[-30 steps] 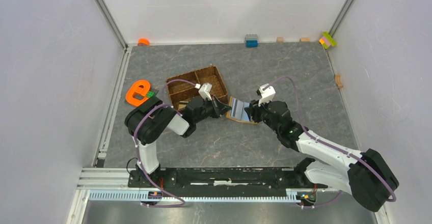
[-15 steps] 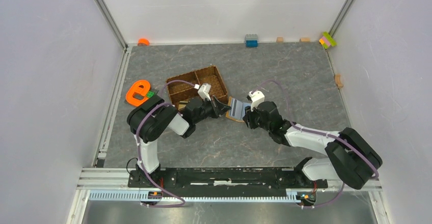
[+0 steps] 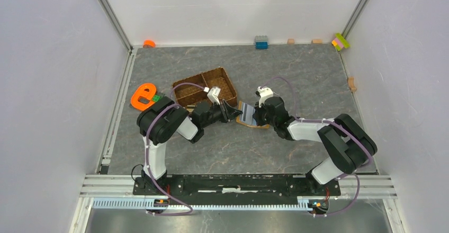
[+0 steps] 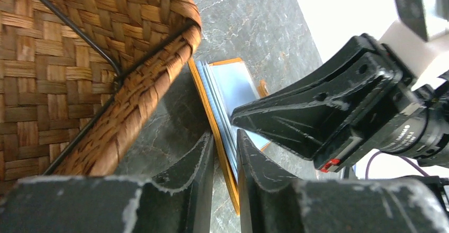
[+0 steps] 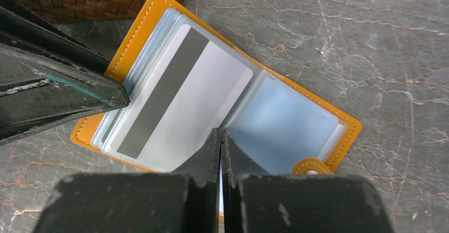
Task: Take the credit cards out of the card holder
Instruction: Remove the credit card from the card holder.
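- The right arm's fingers [image 5: 204,164] are pressed flat together, leaving no real gap. Their tips [image 5: 220,132] sit at the middle fold of the small flat orange-tan folding card holder [image 5: 280,122], against the corner of the sleeve that holds a card. I cannot tell whether a thin sleeve edge or card edge is pinched between them.
- The left arm's fingers [image 4: 198,169] stand a little apart, and the card holder's orange edge and its pale blue sleeves run through the narrow gap at the tips [image 4: 225,140]. I cannot tell whether they are pressing on that edge or only straddling it.
- The card holder lies opened out on the grey marbled table [image 5: 370,42], with its pale blue-grey slotted lining facing up and its snap tab at the end away from the left arm.
- One pale grey-white credit card with a dark grey stripe [image 5: 180,95] is in the clear sleeve on the half nearer the left arm. The sleeve on the other half looks plain blue-grey, and no other card can be made out.
- The left arm's end of the card holder is just beside the corner of the brown woven divided tray [image 4: 159,79]. I cannot tell whether the two touch.
- In the top view the card holder lies near the middle of the table, between the two arms. They reach in from either side and almost meet over it.
- Well away from them, an orange e-shaped toy [image 3: 143,96] lies left of the tray, and a blue toy brick [image 3: 260,42] sits by the far wall.
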